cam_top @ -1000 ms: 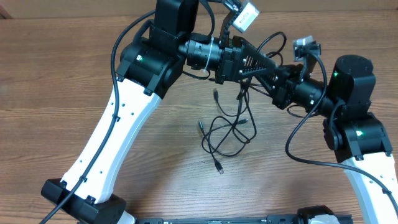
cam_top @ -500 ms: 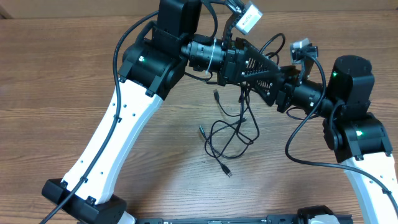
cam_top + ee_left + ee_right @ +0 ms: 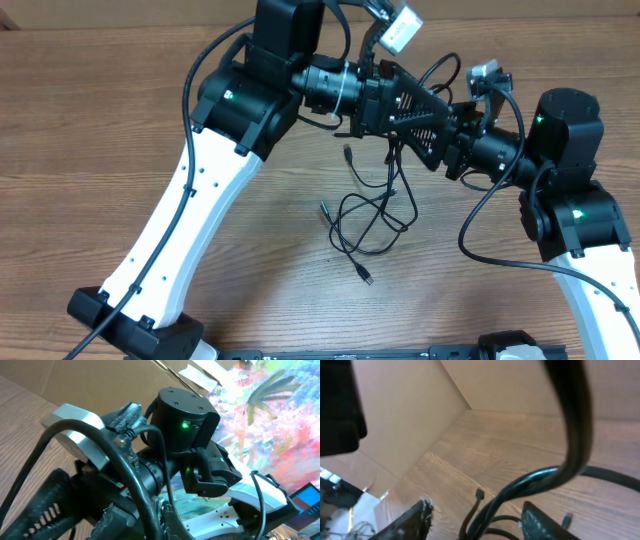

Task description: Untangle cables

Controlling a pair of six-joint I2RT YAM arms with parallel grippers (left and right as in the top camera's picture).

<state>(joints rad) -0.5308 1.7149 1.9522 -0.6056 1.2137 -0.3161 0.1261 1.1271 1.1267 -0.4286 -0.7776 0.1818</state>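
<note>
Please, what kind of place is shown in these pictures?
Probably a robot lab bench: the left arm and right arm work over a wooden table with thin black cables, beside a cardboard wall.

Item count, table station.
Two arms are standing at one wooden table: the left arm and the right arm. Two wrist cameras are showing from overhead, one on each arm. One tangle of thin black cables is lying and hanging between the arms; its strands are crossing too much to number. Three plug ends are showing clearly.
</note>
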